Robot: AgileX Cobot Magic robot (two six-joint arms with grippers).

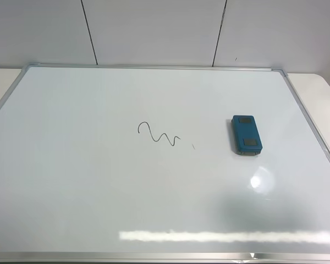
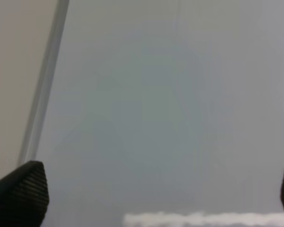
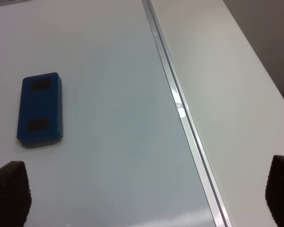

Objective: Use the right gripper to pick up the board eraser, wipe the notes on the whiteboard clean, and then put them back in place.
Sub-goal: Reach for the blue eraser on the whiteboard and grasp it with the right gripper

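The teal-blue board eraser (image 1: 246, 135) lies flat on the whiteboard (image 1: 99, 192), right of the middle. It also shows in the right wrist view (image 3: 39, 108). The notes (image 1: 158, 135) are a thin black squiggle near the board's middle, with a tiny dash (image 1: 193, 146) to their right. Neither arm shows in the exterior high view. My right gripper (image 3: 146, 198) is open and empty, well above the board's right frame, apart from the eraser. My left gripper (image 2: 156, 189) is open and empty over bare board near the left frame.
The board's silver frame (image 3: 180, 106) runs through the right wrist view, with white table (image 3: 227, 85) beyond it. The same frame (image 2: 42, 94) shows in the left wrist view. A panelled white wall (image 1: 154, 33) stands behind the board.
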